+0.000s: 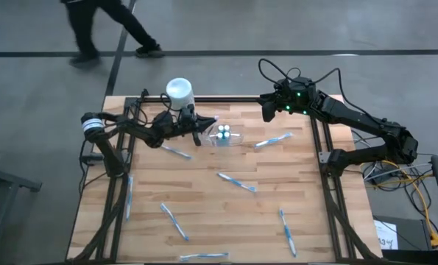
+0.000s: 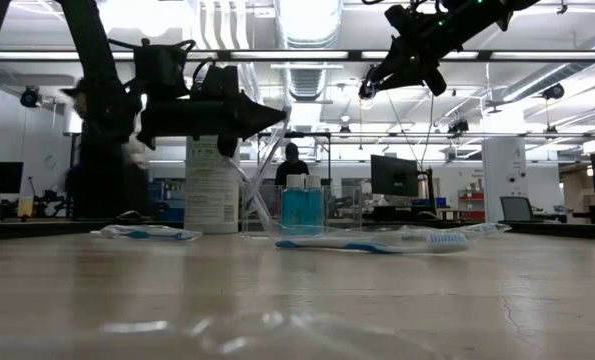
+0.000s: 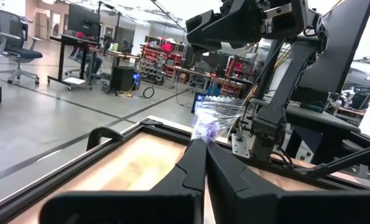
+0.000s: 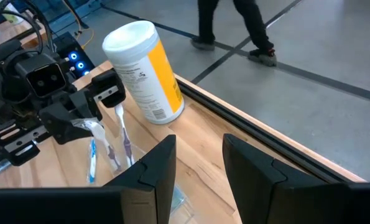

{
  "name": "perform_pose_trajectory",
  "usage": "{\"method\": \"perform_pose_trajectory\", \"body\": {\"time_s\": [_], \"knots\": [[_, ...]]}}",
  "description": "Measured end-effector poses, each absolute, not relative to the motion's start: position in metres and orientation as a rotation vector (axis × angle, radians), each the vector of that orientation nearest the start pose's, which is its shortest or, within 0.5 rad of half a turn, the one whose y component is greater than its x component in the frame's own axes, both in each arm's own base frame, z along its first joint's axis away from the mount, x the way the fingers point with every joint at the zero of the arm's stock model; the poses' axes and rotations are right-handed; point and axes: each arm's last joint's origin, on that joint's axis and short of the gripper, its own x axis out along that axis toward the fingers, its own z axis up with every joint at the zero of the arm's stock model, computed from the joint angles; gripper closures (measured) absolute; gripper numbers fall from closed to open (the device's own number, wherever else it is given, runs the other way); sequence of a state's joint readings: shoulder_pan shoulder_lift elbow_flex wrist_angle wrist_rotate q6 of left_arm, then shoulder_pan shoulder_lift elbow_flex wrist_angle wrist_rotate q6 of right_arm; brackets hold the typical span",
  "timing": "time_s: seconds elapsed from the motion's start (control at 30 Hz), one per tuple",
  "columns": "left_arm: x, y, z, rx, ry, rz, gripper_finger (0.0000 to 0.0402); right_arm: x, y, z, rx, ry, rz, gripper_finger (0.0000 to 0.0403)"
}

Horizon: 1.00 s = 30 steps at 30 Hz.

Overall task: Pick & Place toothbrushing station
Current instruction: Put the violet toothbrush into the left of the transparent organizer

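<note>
The toothbrushing station [image 1: 230,138], a small clear holder with blue-green bottles in it, stands on the wooden table right of a white cylinder [image 1: 179,92]. My left gripper [image 1: 199,132] reaches in level from the left, just left of the holder, and is shut on the crinkled clear wrapper of a toothbrush [image 4: 92,152]. A second white toothbrush [image 4: 124,134] stands upright beside it. My right gripper [image 1: 266,110] hangs open, high over the table's far right part. In the right wrist view its fingers hide part of the holder. My left gripper pinches the crinkled clear wrapper [image 4: 88,127] at the toothbrush's upper end between its two shut fingertips [image 3: 197,146]. The fingers come in about level from the table's left. The toothbrush hangs down below them; my right fingers hide its lower end.
Several wrapped toothbrushes lie loose on the wood, among them one right of the holder [image 1: 272,140], one mid-table [image 1: 235,182] and one near the front [image 1: 174,221]. A black frame rail [image 4: 247,124] edges the table. A person [image 1: 104,26] walks on the floor beyond the far edge.
</note>
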State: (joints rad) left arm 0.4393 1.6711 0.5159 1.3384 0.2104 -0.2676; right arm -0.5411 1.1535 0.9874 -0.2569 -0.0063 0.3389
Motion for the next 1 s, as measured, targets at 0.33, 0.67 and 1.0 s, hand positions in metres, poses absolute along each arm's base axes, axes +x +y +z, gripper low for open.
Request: {"method": "perform_pose_trajectory", "body": {"time_s": [0.33,0.67,1.0], "knots": [[0.2694,0.1199,0.1843,-0.203,-0.203,0.204,0.0333,0.2168,-0.1299,0.3238,0.442,0.320,-0.593,0.0275],[0.2684,0.1193,0.1891,-0.189,-0.243,0.197,0.0286,0.2167,-0.1300,0.3239,0.442,0.320,-0.593,0.0275],[0.2681,0.1190,0.1908,-0.183,-0.258,0.194,0.0270,0.2168,-0.1300,0.3238,0.442,0.320,-0.593,0.0275]]}}
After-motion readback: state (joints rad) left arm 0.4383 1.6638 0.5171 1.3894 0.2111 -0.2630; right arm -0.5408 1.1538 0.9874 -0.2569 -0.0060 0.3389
